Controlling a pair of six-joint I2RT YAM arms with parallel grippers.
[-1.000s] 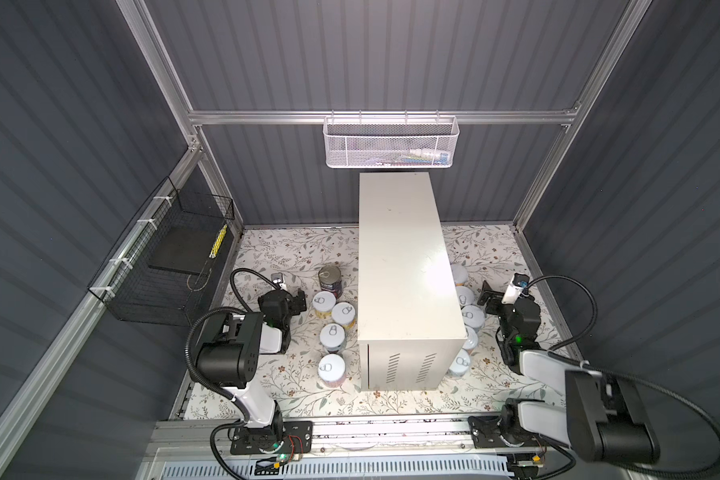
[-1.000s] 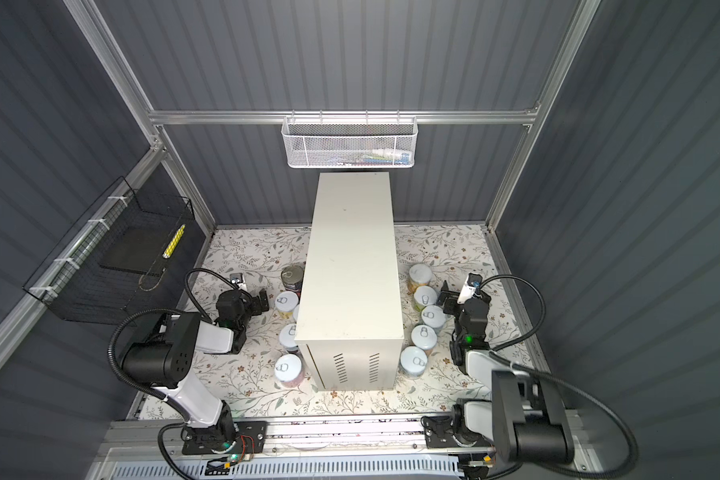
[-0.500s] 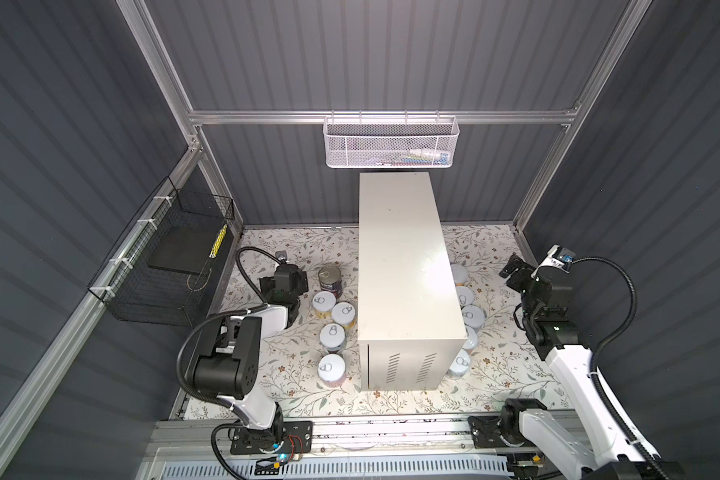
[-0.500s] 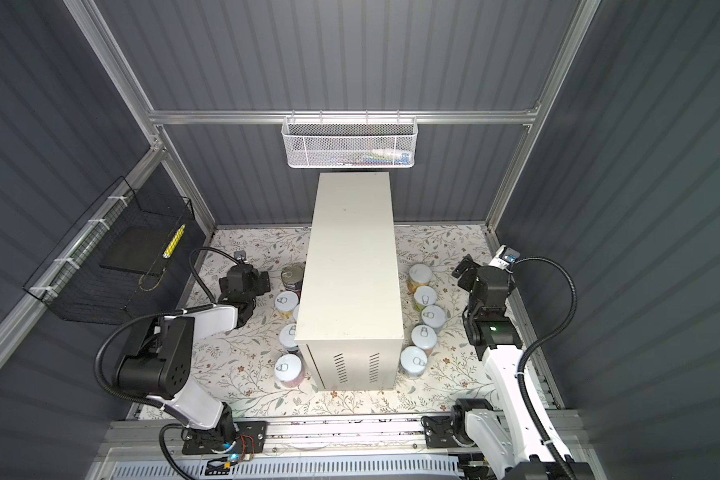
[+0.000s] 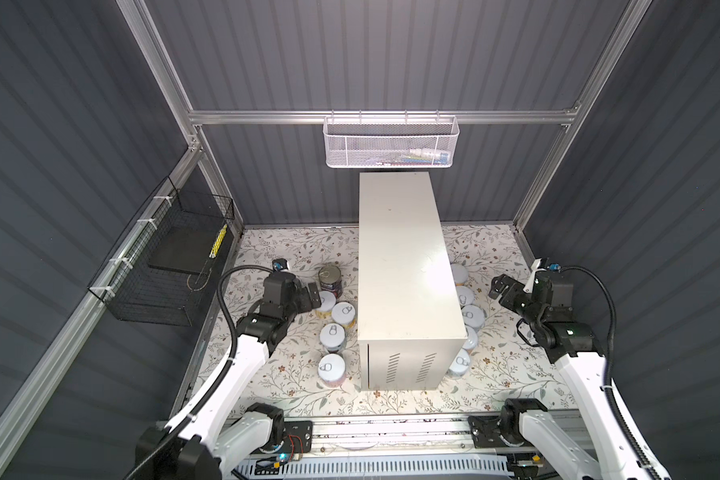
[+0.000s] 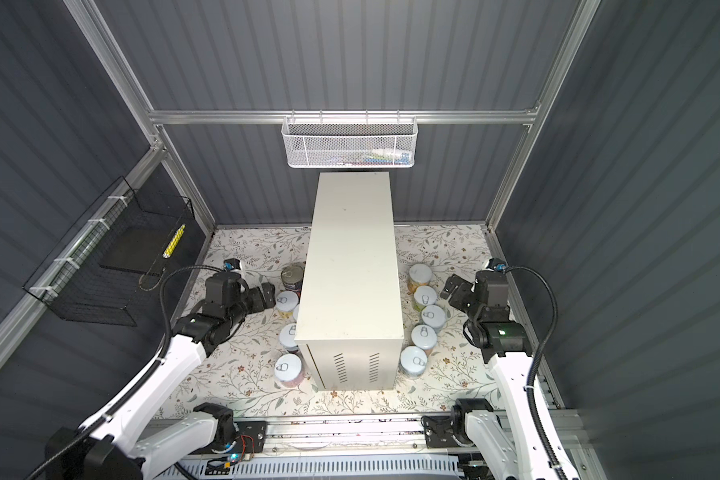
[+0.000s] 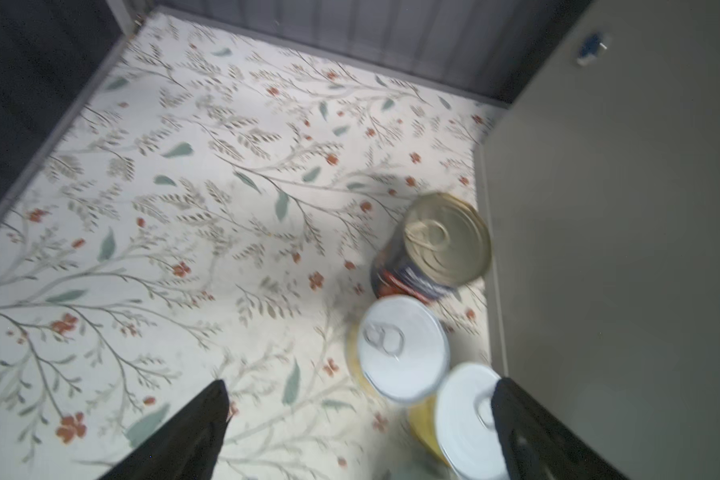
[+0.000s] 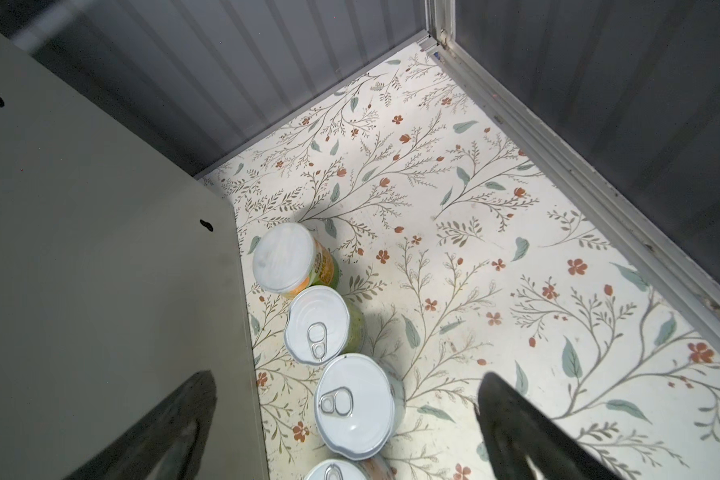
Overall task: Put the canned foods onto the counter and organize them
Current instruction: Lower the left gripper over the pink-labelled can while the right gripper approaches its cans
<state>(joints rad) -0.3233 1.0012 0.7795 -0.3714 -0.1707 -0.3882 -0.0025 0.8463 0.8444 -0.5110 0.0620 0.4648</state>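
Cream-white counter, bare on top. Tins in a tight row on the floral mat at its 9 o'clock, more at 3 o'clock. Left pincer and right pincer spread apart, empty. Could topple close neighbours when closing on one, or clip the counter wall on lifting. Mesh basket: small tubes, unclear. Wire basket: dark slab, yellow stick.

Surface: floral-papered tabletop. Cream cabinet stands at centre, long axis 12 to 6. At its 9 o'clock: dark tall can, then four small tins trailing toward 7. At its 3 o'clock: five tins in a row, close along the wall.
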